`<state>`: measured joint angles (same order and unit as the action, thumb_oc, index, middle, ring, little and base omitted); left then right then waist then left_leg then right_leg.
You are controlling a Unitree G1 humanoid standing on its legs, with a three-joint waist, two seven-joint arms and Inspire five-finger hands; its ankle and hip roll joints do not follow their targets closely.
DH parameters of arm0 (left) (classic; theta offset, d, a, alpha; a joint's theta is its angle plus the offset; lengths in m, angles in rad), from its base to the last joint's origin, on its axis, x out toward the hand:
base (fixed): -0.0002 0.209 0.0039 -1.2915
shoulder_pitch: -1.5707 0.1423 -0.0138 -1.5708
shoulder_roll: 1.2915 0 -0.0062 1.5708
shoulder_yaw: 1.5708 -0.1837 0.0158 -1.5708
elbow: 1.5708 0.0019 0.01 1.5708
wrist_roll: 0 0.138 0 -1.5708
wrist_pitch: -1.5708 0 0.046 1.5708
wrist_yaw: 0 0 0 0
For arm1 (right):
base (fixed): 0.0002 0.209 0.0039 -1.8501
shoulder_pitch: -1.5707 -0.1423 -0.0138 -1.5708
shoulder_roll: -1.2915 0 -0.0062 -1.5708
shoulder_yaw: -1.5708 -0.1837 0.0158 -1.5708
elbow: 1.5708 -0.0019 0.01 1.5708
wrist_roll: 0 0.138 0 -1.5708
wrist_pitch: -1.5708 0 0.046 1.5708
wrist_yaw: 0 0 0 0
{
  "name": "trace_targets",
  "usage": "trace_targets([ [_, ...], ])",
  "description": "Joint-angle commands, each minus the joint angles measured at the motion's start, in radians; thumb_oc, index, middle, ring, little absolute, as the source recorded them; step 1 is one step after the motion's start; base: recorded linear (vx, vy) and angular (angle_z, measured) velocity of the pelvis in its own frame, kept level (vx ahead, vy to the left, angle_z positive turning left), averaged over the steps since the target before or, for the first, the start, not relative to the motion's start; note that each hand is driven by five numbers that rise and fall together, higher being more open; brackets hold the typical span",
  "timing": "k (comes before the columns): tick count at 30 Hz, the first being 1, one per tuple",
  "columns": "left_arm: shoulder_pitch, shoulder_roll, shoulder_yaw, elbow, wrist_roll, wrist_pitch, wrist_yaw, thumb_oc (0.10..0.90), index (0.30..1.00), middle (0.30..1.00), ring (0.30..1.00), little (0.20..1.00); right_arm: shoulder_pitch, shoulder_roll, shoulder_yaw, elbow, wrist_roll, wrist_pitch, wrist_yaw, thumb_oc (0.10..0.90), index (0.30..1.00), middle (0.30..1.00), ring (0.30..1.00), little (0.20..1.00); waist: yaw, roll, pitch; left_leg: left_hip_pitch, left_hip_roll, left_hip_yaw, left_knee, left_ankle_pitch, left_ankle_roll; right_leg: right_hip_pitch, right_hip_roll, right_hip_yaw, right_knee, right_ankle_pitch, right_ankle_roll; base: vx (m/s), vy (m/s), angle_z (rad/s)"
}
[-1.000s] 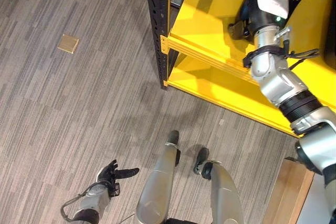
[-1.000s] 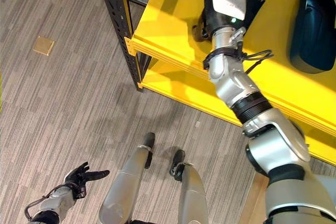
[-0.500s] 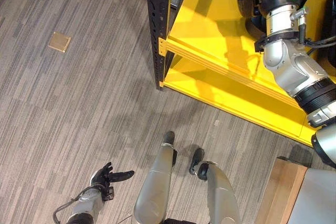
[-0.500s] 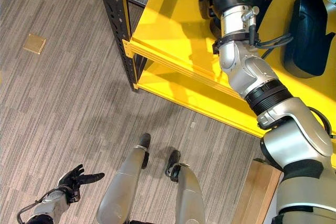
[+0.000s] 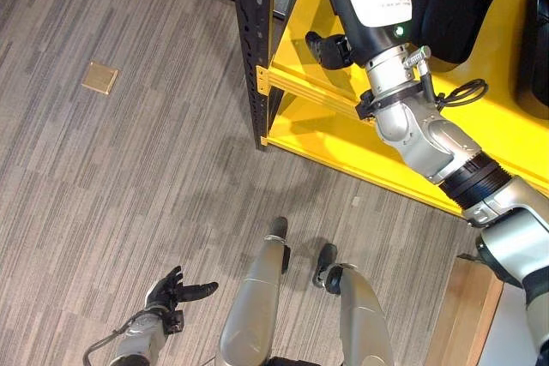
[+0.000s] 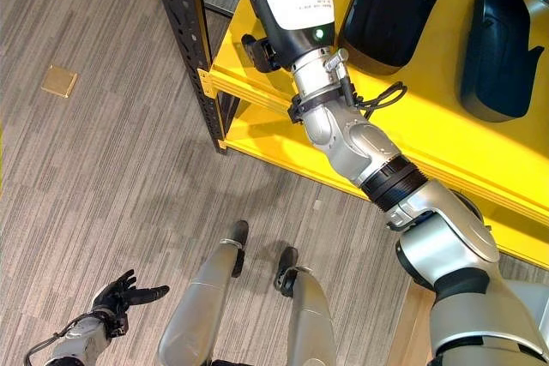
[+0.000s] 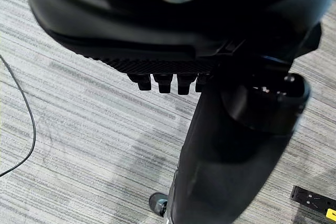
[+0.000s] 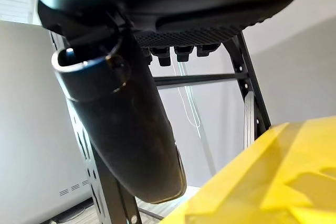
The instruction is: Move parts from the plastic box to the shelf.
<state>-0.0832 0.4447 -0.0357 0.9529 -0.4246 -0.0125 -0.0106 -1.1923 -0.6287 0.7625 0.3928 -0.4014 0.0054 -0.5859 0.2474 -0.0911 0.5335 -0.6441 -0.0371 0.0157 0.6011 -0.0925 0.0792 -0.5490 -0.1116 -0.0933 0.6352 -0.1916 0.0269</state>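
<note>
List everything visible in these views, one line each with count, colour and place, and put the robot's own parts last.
Shelf: one, yellow boards, upper right, with a lower board beneath.
Shelf post: one, black, perforated, at the shelf's left corner.
Parts: two, black moulded shells, lying apart on the upper board; the second is further to the right.
Floor plate: one, brass-coloured square, set in the grey striped floor at the left.
Wooden piece: one, light brown, lower right edge.
Left hand: dark, low at the left over the floor, fingers spread, holding nothing.
Right hand: dark, reaching over the shelf's front left edge; right wrist view shows its fingers straight, holding nothing.
</note>
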Motion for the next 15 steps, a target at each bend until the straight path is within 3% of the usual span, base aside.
trace_targets([
  [1,0.068,-0.051,0.005,0.044,-0.024,-0.082,0.030,0.900,1.000,1.000,1.000,1.000,-0.032,-0.004,-0.203,-0.217,0.045,-0.104,-0.021,0.900,1.000,1.000,1.000,1.000,-0.024,0.051,-0.020,0.078,-0.007,-0.041,-0.010,-0.141,0.016,0.068,0.016,-0.027,-0.079,0.020,-0.024,-0.09,0.199,0.01],
  [3,0.080,-0.071,0.007,0.029,-0.024,-0.135,0.033,0.900,1.000,1.000,1.000,1.000,0.026,0.018,-0.219,-0.326,0.106,-0.156,0.115,0.900,1.000,1.000,1.000,1.000,-0.035,0.057,-0.024,0.109,-0.004,-0.040,-0.054,-0.125,0.008,0.087,0.020,-0.013,-0.110,0.025,-0.020,0.02,0.124,-0.05],
  [5,0.088,-0.082,0.005,0.021,-0.035,-0.168,0.034,0.900,1.000,1.000,1.000,1.000,0.064,0.032,-0.213,-0.412,0.216,-0.156,0.247,0.900,1.000,1.000,1.000,1.000,-0.042,0.057,-0.030,0.132,-0.002,-0.040,-0.085,-0.115,0.002,0.103,0.023,-0.004,-0.137,0.032,-0.015,0.03,0.075,-0.21],
  [7,0.094,-0.097,0.003,-0.007,-0.050,-0.226,0.040,0.900,1.000,1.000,1.000,1.000,0.120,0.046,-0.203,-0.579,0.308,-0.089,0.382,0.900,1.000,1.000,1.000,1.000,-0.056,0.052,-0.041,0.162,0.004,-0.035,-0.128,-0.103,-0.004,0.126,0.028,0.008,-0.178,0.044,-0.008,0.04,0.055,-0.14],
  [8,0.094,-0.096,0.002,-0.010,-0.053,-0.228,0.040,0.900,1.000,1.000,1.000,1.000,0.125,0.045,-0.205,-0.588,0.314,-0.087,0.395,0.900,1.000,1.000,1.000,1.000,-0.058,0.051,-0.044,0.162,0.003,-0.035,-0.135,-0.096,-0.005,0.126,0.027,0.008,-0.185,0.050,-0.007,0.06,0.062,0.01],
  [9,0.100,-0.103,-0.009,-0.075,-0.056,-0.232,0.081,0.900,1.000,1.000,1.000,1.000,0.178,0.041,-0.200,-0.729,0.391,-0.007,0.479,0.900,1.000,1.000,1.000,1.000,-0.071,0.043,-0.058,0.191,0.009,-0.028,-0.171,-0.087,-0.009,0.152,0.030,0.016,-0.225,0.061,-0.001,0.07,0.047,0.02],
  [13,0.094,-0.090,-0.020,-0.150,-0.067,-0.246,0.156,0.900,1.000,1.000,1.000,1.000,0.266,0.004,-0.228,-0.810,0.430,-0.028,0.611,0.900,1.000,1.000,1.000,1.000,-0.103,0.021,-0.107,0.243,0.022,-0.012,-0.244,-0.066,-0.024,0.210,0.034,0.025,-0.321,0.086,0.010,0.07,0.026,-0.02],
  [15,0.082,-0.084,-0.027,-0.182,-0.050,-0.243,0.185,0.900,1.000,1.000,1.000,1.000,0.302,-0.021,-0.239,-0.840,0.510,-0.046,0.657,0.900,1.000,1.000,1.000,1.000,-0.117,0.010,-0.131,0.269,0.032,0.006,-0.269,-0.058,-0.031,0.242,0.034,0.022,-0.359,0.096,0.013,0.04,0.014,-0.07],
])
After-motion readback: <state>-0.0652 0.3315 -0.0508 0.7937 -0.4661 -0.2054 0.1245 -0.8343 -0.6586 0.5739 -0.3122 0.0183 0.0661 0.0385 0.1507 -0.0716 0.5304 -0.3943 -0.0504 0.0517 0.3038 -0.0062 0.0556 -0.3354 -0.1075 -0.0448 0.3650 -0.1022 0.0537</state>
